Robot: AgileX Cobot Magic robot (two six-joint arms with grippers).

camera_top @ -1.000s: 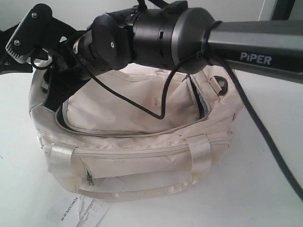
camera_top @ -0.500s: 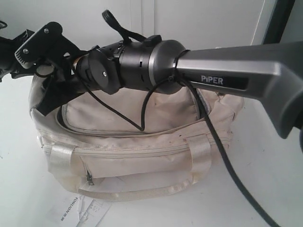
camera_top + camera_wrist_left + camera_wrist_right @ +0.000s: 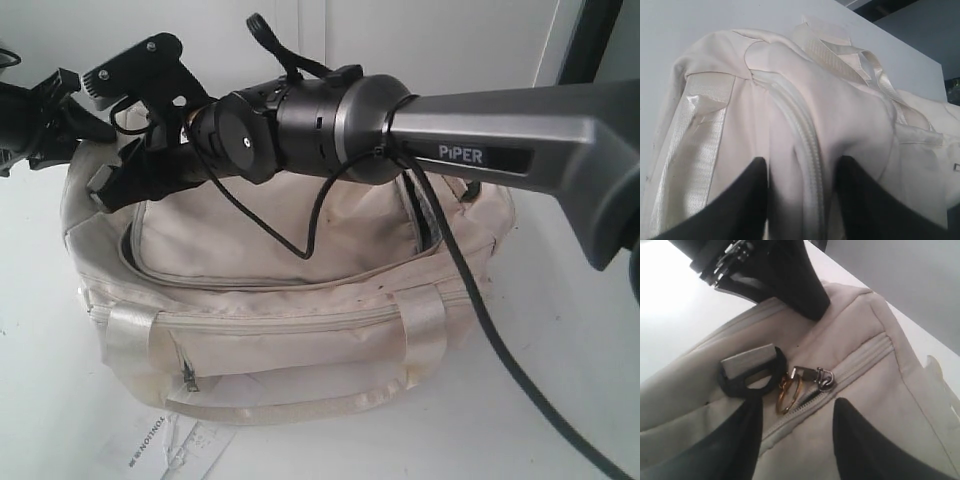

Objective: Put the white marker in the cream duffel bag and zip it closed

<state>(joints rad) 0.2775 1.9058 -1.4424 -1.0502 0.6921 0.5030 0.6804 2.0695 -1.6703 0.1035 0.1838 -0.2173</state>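
White table (image 3: 560,380), left hand (image 3: 801,161) astride cream duffel bag (image 3: 840,100)

The cream duffel bag (image 3: 300,250) carries glossy, paler satin handles (image 3: 425,330), a black D-ring (image 3: 755,372), a gold split ring (image 3: 787,392) and a silver zip pull (image 3: 812,376), with a white bench (image 3: 560,330), a grey-and-black arm (image 3: 520,120) lettered in white, and a white paper tag (image 3: 160,445) printed in black.
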